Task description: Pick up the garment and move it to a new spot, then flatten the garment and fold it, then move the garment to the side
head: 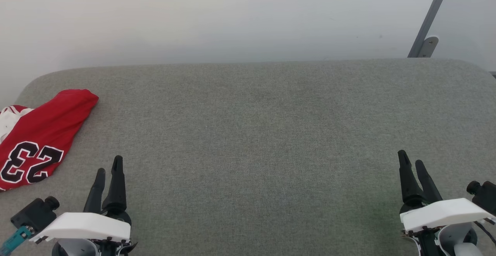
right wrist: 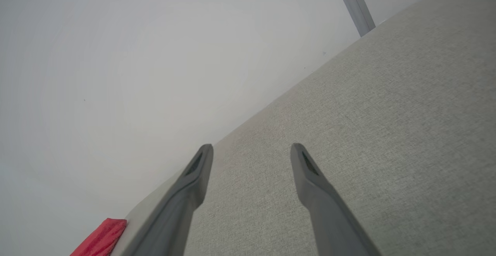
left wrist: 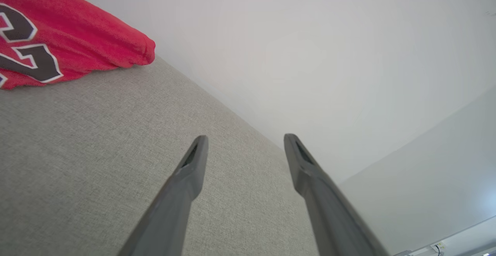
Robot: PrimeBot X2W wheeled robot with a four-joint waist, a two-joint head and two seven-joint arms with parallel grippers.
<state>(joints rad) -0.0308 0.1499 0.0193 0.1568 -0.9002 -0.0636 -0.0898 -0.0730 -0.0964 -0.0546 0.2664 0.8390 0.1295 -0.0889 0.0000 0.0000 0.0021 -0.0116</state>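
Two grippers hover over the near edge of the worktop point(head: 252, 132), the left gripper point(head: 109, 164) toward the near left corner and the right gripper point(head: 410, 157) toward the near right corner. Both have their fingers spread apart with nothing between them. The worktop has a plain grey fabric cover.

The garment point(head: 42, 132) lies at the left edge, just beyond the left gripper and to its outside, near it but not touching. It's a red bundle with the black "23" facing up and some white showing on its outer side. Part of it runs out of the head view, so I can't say if it's a loose heap or a tidy fold.

My guess is this is the pickup step. If so, I'd use the left gripper since it's the close one. Come down on a raised fold rather than the flat printed bit, and pinch only the garment, not the grey cover under it. Lift until the trailing end clears, then carry it toward the middle, where both grippers can reach it for flattening. The main risk is catching a single layer, so the rest unfurls and drags.

Containers: no bin or basket around, just cloth lying on the worktop. Past the far edge there's a pale wall point(head: 232, 16) and a grey metal bar point(head: 430, 19) by the far right corner.
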